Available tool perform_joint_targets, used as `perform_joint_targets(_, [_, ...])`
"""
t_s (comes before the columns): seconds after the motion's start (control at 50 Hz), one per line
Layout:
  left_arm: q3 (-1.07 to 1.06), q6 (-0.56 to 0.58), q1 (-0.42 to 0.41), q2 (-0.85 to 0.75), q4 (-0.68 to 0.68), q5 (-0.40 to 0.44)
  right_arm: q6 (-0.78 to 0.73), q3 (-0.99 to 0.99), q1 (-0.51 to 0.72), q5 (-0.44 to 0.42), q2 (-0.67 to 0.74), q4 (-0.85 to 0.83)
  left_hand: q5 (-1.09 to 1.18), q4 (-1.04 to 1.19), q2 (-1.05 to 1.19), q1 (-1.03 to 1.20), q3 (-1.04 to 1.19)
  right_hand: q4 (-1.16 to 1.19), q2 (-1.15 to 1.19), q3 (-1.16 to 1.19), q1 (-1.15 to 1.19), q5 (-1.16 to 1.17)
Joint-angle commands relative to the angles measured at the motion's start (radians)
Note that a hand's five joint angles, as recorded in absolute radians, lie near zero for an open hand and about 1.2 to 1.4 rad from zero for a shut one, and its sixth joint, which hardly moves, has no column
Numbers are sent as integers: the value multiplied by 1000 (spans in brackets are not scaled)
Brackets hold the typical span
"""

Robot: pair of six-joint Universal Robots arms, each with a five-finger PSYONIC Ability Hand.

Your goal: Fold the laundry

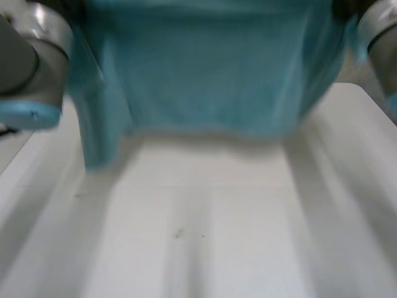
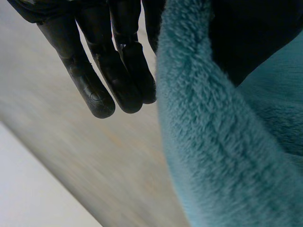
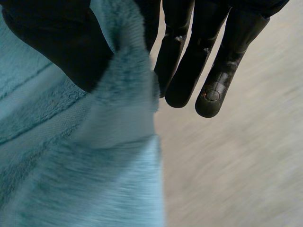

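The white desk [image 1: 205, 236] lies below. Above its far side a teal terry towel [image 1: 211, 74] hangs spread in the air between the left arm [image 1: 31, 62] and the right arm [image 1: 378, 31]. The lower hem runs roughly level, except for the corner on the left arm's side, which droops lower toward the desk. I cannot tell whether that corner touches the desk.

The left hand [image 2: 118, 61] has the towel's top edge pinched between its thumb and the nearest of its straight fingers, and the other fingers stand free beside the cloth. The right hand [image 3: 189, 61] grips the opposite end of that edge the same way, with the thumb on one face, a finger behind and the rest clear.

Both pinches look shallow and sit on thick, springy pile. If the arms draw apart too hard or swing sharply, one end could slip and the towel would drop in a heap near the far edge. If the towel is lowered as it hangs, the drooping corner would likely land first and tuck under, skewing the fold. Set down too far out, the hem could spill over the desk's far edge.
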Motion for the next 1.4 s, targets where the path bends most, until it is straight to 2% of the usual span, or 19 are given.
perform_joint_targets(0.02, [-33, -26, 6, 60, 64, 0, 44, 199, -11, -16, -172, -175, 265, 200, 197, 255, 204, 205, 222, 210, 425, 248])
perform_joint_targets(0.16, [-224, -124, 29, 47, 43, 6, 43, 361, -2, -75, -160, -160, 265, 200, 197, 255, 204, 205, 222, 210, 425, 248])
perform_joint_targets(0.26, [-412, -163, 32, -37, 39, 6, 46, 477, -5, -102, -39, -122, 265, 200, 197, 255, 204, 205, 222, 210, 425, 248])
perform_joint_targets(0.32, [-443, -158, 32, -68, 35, 4, 43, 496, -2, -99, 7, -94, 230, 166, 162, 220, 169, 205, 222, 210, 425, 248])
perform_joint_targets(0.36, [-492, -157, 32, -126, 23, 3, 38, 508, -2, -98, 110, -10, 52, -13, -16, 42, -9, 205, 222, 210, 425, 248])
perform_joint_targets(0.38, [-492, -157, 32, -127, 23, 3, 38, 508, -2, -98, 110, -10, 51, -13, -17, 41, -10, 205, 222, 210, 425, 248])
perform_joint_targets(0.42, [-520, -155, 32, -163, -2, 3, 38, 513, -4, -105, 188, 74, -142, -206, -210, -152, -203, 205, 222, 210, 425, 248])
perform_joint_targets(0.46, [-528, -155, 31, -173, -19, 3, 43, 517, -5, -110, 205, 99, -181, -245, -249, -191, -242, 205, 222, 210, 425, 248])
perform_joint_targets(0.54, [-540, -154, 32, -179, -60, 1, 43, 536, -8, -107, 196, 107, -257, -322, -325, -267, -318, 205, 222, 210, 425, 248])
perform_joint_targets(0.64, [-552, -154, 32, -148, -97, -3, 53, 595, -17, -111, 75, 104, -644, -709, -712, -654, -705, 205, 222, 210, 425, 248])
perform_joint_targets(0.74, [-572, -154, 34, -102, -89, -3, 57, 635, -22, -113, 15, 104, -759, -823, -827, -769, -820, 205, 222, 210, 425, 248])
perform_joint_targets(0.92, [-586, -155, 34, -90, -77, -8, 92, 700, -51, -114, -66, 96, -768, -833, -836, -778, -829, 205, 222, 210, 425, 248])
perform_joint_targets(1.12, [-620, -154, 34, -122, -34, -118, 123, 755, -115, -116, -149, 59, -768, -833, -836, -778, -829, 205, 222, 210, 425, 248])
perform_joint_targets(1.2, [-632, -154, 35, -125, -42, -122, 123, 760, -119, -116, -151, 58, -768, -833, -836, -778, -829, 205, 222, 210, 425, 248])
perform_joint_targets(1.3, [-678, -170, 31, -70, -42, -120, 123, 771, -117, -116, -148, 47, -786, -850, -854, -796, -847, 205, 222, 210, 425, 248])
perform_joint_targets(1.34, [-728, -181, 27, 17, -40, -122, 123, 784, -117, -122, -145, 23, -856, -920, -924, -866, -917, 205, 222, 210, 425, 248])
perform_joint_targets(1.4, [-756, -200, 26, 50, -39, -123, 123, 789, -117, -128, -144, 13, -865, -929, -933, -875, -926, 205, 222, 210, 425, 248])
